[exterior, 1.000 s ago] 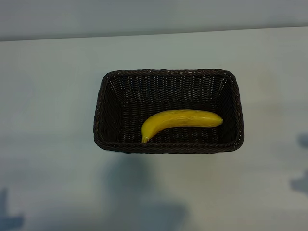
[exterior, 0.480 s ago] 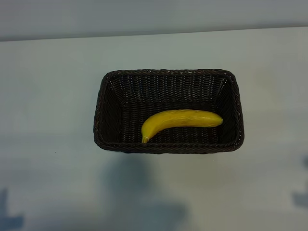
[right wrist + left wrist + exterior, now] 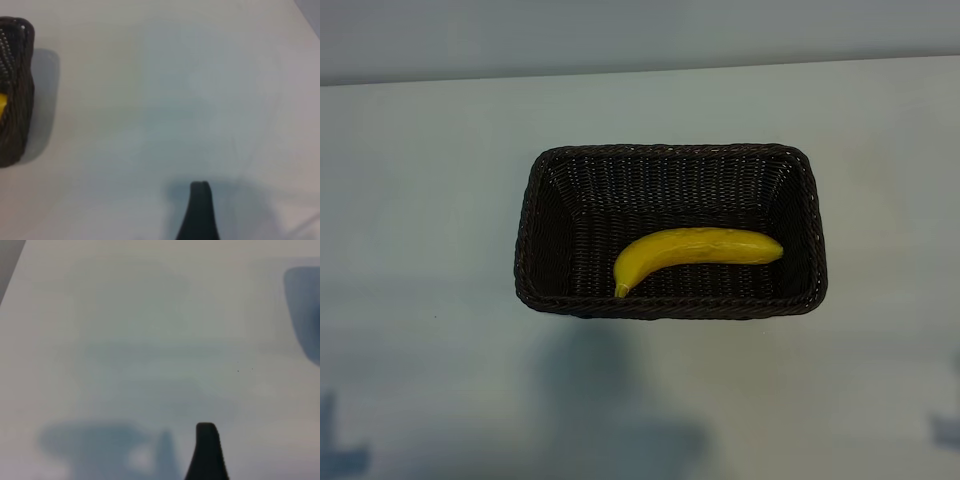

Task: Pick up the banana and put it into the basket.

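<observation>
The banana [image 3: 696, 252] lies flat on the floor of the basket [image 3: 670, 157], its stem tip near the long wall on the arms' side and its blunt end toward the right short wall. Nothing touches it, so the placing looks done.

Neither end effector appears in the exterior view. The right wrist view shows one dark fingertip of the right end effector [image 3: 199, 212] over bare desk [image 3: 165, 100]. A corner of the basket with a sliver of yellow inside sits well apart from that end effector, ahead of it and off to one side. The right end effector stands spread wide and carries nothing.

The left wrist view shows a single fingertip of the left end effector [image 3: 207, 452] above bare desk, with only shadows ahead of it and neither the banana nor the basket near. It too is spread wide and holds nothing.

Judging from this, the pick and the drop are complete. What may remain is at most both arms settling at rest, clear of the basket.
</observation>
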{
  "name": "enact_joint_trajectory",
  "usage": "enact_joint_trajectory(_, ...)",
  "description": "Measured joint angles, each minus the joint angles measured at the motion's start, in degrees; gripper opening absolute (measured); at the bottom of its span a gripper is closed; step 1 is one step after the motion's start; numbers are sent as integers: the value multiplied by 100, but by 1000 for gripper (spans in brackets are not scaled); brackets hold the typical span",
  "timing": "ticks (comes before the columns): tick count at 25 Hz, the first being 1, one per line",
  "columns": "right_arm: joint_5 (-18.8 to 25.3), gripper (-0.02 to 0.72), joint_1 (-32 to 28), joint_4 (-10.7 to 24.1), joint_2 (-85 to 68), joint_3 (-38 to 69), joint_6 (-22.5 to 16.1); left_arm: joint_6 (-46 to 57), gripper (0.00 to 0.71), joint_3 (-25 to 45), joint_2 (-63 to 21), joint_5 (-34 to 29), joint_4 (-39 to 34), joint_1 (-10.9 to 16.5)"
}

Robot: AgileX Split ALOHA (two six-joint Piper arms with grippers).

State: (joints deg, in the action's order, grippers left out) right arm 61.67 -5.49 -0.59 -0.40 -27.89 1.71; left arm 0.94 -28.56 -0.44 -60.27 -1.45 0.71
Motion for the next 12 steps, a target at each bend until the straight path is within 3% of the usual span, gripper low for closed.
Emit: enact_joint_trajectory(12, 0, 591, 0, -2, 0, 4, 0, 0, 572, 0, 0, 0, 0, 0)
